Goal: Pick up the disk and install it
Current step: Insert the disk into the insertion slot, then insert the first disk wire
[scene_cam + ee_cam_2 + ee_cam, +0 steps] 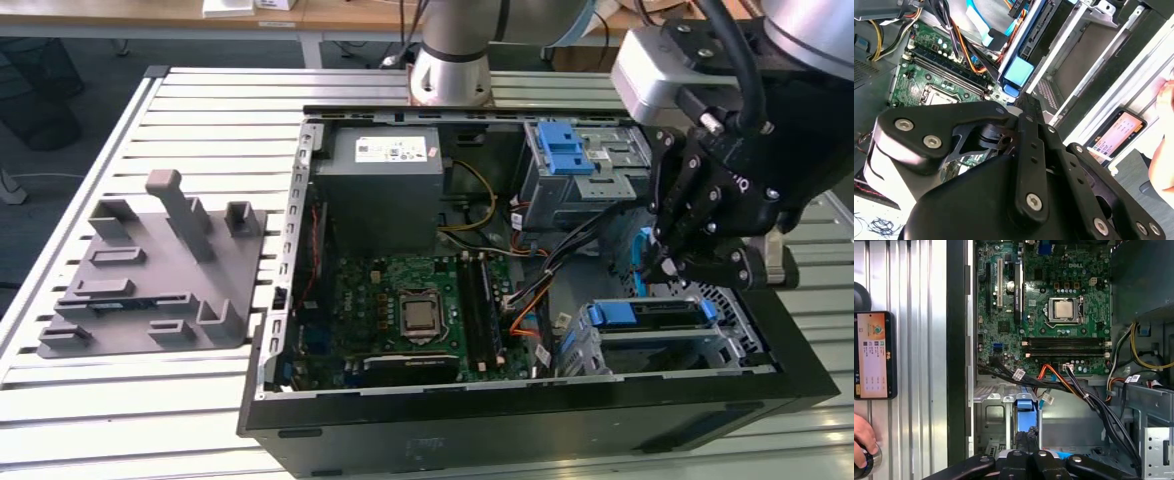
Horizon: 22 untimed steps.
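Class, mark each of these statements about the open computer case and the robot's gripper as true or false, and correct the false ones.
1. The computer case lies open on the slatted table. True.
2. The gripper hangs over the grey fixture plate. False: it hangs over the drive bay at the exterior view's right end of the case; the plate sits outside the case toward the exterior view's left.
3. The grey fixture plate carries the disk. False: only its own upright posts stand on it.
4. The motherboard shows a bare processor socket without a cooler. True.
5. In the first wrist view, a hand rests on the table beside a lit handheld screen. True.
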Each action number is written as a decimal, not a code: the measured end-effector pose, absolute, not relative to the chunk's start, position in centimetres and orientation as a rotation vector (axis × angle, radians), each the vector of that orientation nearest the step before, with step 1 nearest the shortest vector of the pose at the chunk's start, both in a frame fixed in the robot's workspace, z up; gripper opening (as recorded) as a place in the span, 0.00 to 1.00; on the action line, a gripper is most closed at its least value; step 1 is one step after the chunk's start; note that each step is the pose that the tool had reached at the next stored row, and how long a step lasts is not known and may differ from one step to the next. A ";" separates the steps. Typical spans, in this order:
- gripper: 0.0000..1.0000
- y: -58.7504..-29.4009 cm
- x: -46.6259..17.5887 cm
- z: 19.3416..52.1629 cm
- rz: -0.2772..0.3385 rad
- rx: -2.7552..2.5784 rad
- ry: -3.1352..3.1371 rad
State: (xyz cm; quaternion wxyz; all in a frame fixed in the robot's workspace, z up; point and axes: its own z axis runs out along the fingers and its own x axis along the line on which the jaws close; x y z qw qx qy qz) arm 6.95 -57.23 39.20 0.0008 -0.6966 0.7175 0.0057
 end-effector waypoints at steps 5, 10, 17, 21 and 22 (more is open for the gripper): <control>0.11 -57.2 6.9 38.7 0.018 -2.187 2.253; 0.11 -57.2 7.0 38.7 0.019 -2.187 2.253; 0.11 -56.6 9.3 38.3 0.019 -2.187 2.253; 0.11 -55.6 10.6 38.0 0.019 -2.187 2.253; 0.11 -55.3 10.8 37.9 0.019 -2.187 2.253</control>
